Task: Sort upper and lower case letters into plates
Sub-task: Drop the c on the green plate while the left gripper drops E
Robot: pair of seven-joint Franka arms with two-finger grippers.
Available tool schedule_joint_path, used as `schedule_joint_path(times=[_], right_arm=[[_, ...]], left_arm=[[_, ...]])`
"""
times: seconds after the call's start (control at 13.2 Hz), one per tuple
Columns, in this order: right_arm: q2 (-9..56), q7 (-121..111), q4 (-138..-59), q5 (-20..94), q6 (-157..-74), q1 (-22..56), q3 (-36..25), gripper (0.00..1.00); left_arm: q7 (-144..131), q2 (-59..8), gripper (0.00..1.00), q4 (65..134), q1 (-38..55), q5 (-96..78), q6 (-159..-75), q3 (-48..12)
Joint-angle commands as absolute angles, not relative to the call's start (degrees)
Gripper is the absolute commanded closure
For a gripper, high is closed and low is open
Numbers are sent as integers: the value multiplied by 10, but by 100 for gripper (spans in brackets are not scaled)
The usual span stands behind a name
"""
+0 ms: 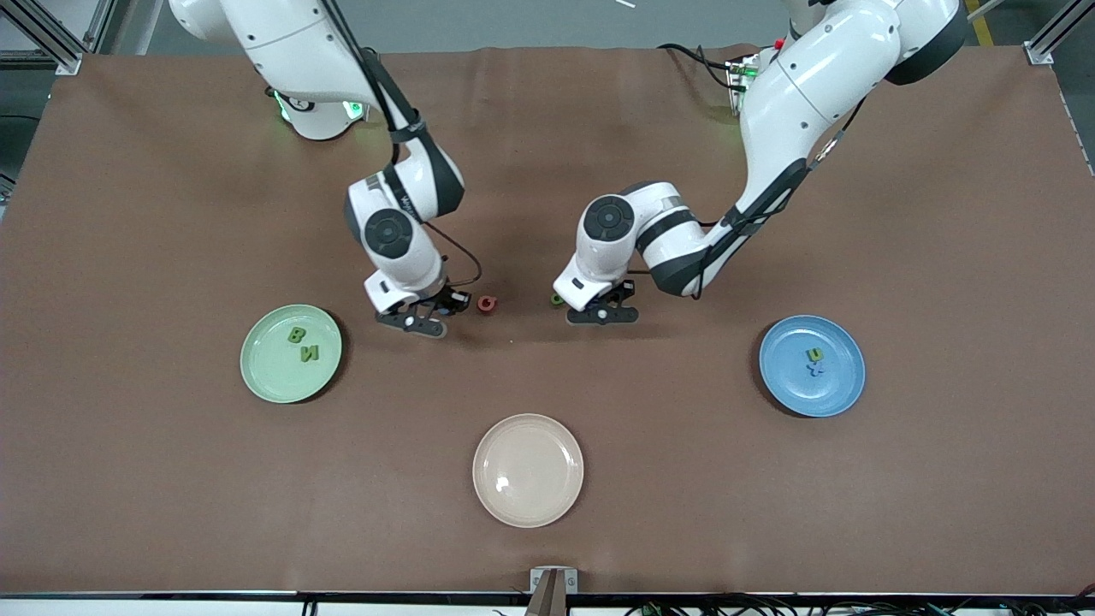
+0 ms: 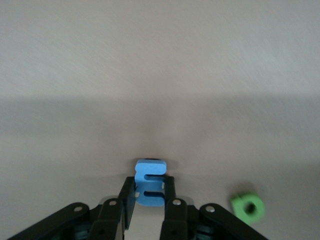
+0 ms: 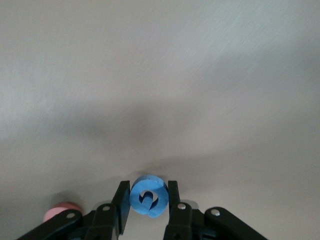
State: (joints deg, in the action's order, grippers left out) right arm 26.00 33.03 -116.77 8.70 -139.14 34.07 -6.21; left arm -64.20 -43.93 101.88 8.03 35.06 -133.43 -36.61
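White arms, black joints, cables, black claws.

Letters (image 1: pixel 300 344) in both plates (image 1: pixel 257 376) (third plate (image 1: pixel 528 505) nearest the camera)

My left claw (image 2: pixel 149 207) pinches a blue letter E (image 2: pixel 150 182); my right claw (image 3: pixel 148 210) a blue curled letter (image 3: pixel 148 195). Plates: mint green (image 1: pixel 261 376), blue (image 1: pixel 783 381), cream-beige (image 1: pixel 528 470). Brown bench (image 1: pixel 941 214).

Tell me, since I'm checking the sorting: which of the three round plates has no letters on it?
The cream-beige round plate, nearest the front camera, is bare. The pale mint green plate and the medium blue plate each carry letter pieces.
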Motion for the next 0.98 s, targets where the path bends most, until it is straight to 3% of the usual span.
schedule_joint_path(times=[0.0, 0.38, 0.76, 0.91], right_arm=[[209, 183, -1158, 80, -1324, 236, -52, 100], [214, -84, -1159, 80, -1333, 85, -53, 100], [255, -167, -1162, 79, -1371, 21, -53, 100], [275, -167, -1163, 79, -1386, 13, -52, 99]], left_arm=[[-633, -389, 99, 1025, 31, 359, -1312, -370], [-550, -343, 99, 1030, -105, 357, -1287, -374], [-498, -348, 98, 1050, -245, 353, -1281, -409], [-479, -360, 89, 1068, -281, 352, -1281, -409]])
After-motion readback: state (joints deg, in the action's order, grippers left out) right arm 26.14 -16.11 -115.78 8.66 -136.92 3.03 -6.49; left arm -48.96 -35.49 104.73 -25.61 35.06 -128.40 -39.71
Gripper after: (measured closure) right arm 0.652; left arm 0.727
